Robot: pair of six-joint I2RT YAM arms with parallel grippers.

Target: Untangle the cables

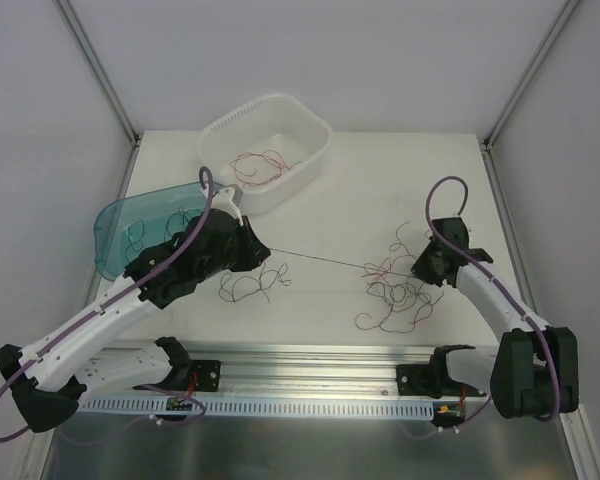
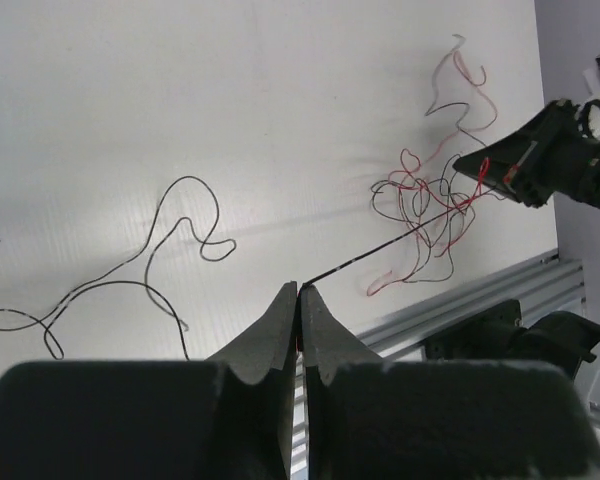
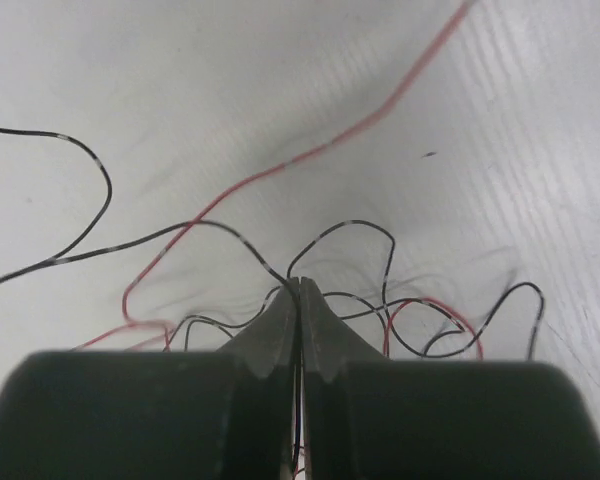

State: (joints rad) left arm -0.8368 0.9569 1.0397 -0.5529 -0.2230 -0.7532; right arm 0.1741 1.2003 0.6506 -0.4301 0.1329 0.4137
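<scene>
A clump of thin red and black cables (image 1: pixel 395 295) lies right of centre on the white table. My left gripper (image 1: pixel 267 250) is shut on one black strand (image 1: pixel 320 260) that runs taut across to the clump. In the left wrist view the closed tips (image 2: pixel 301 288) pinch this strand (image 2: pixel 370 258), which leads into the clump (image 2: pixel 420 215). My right gripper (image 1: pixel 417 268) sits at the clump's upper edge. In the right wrist view it (image 3: pixel 300 283) is shut on a black strand (image 3: pixel 230 232), with a red strand (image 3: pixel 280 170) lying beyond.
A loose black cable (image 1: pixel 252 285) lies below the left gripper. A white basin (image 1: pixel 315 135) at the back holds red cables. A teal clear bin (image 1: pixel 110 225) at the left holds black cables. An aluminium rail (image 1: pixel 310 365) runs along the near edge.
</scene>
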